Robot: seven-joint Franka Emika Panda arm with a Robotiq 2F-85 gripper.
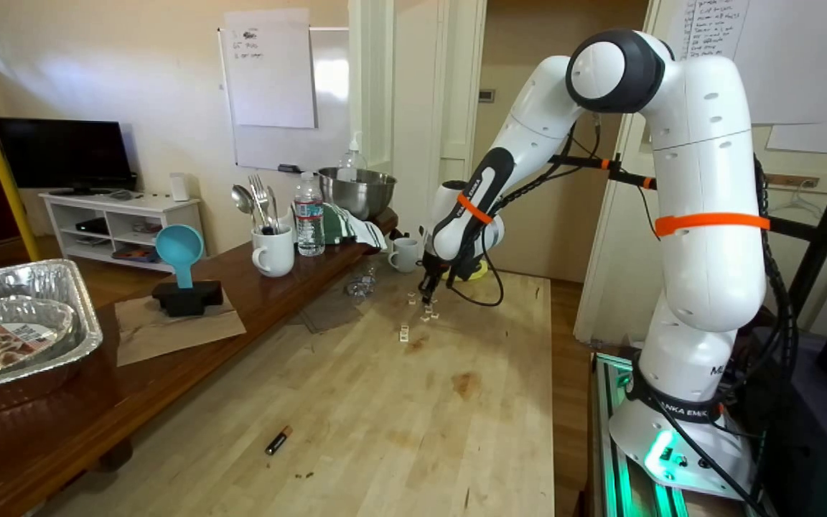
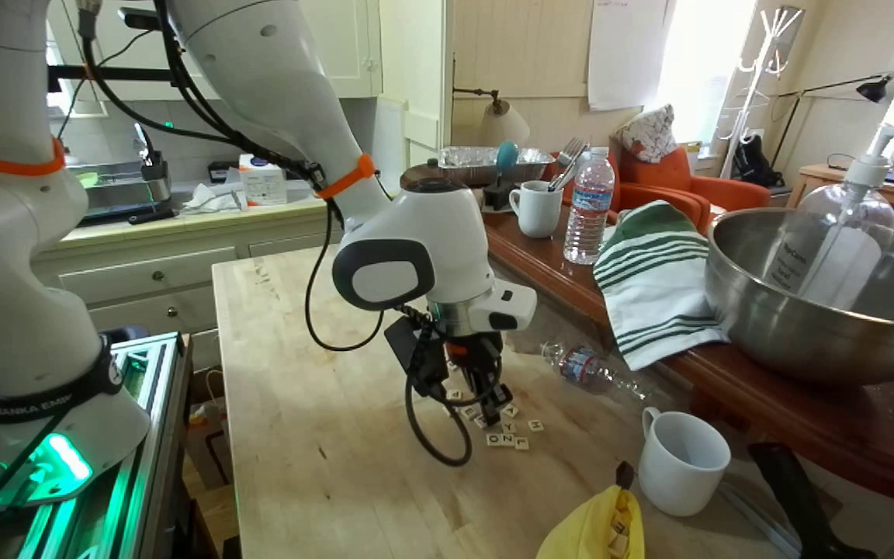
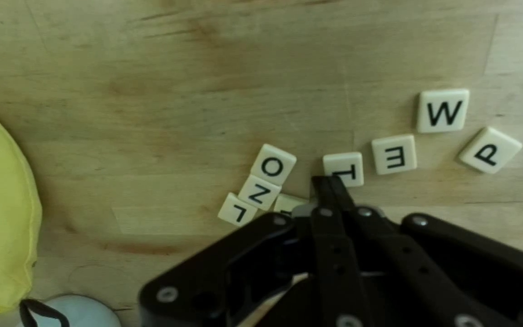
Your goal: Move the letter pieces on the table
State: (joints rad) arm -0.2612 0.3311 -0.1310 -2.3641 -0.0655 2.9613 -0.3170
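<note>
here, small square cream letter pieces lie scattered on the large pale wooden table, and the black two-fingered gripper, its fingertips together, hides a corner of the piece marked t; whether it touches is unclear. a thin black looped cable hangs beside them in an exterior view. nearby, a clear plastic bottle lies on its side, and an upright white mug stands close to a yellow cloth pouch. a glossy dark brown wooden counter runs alongside.
</note>
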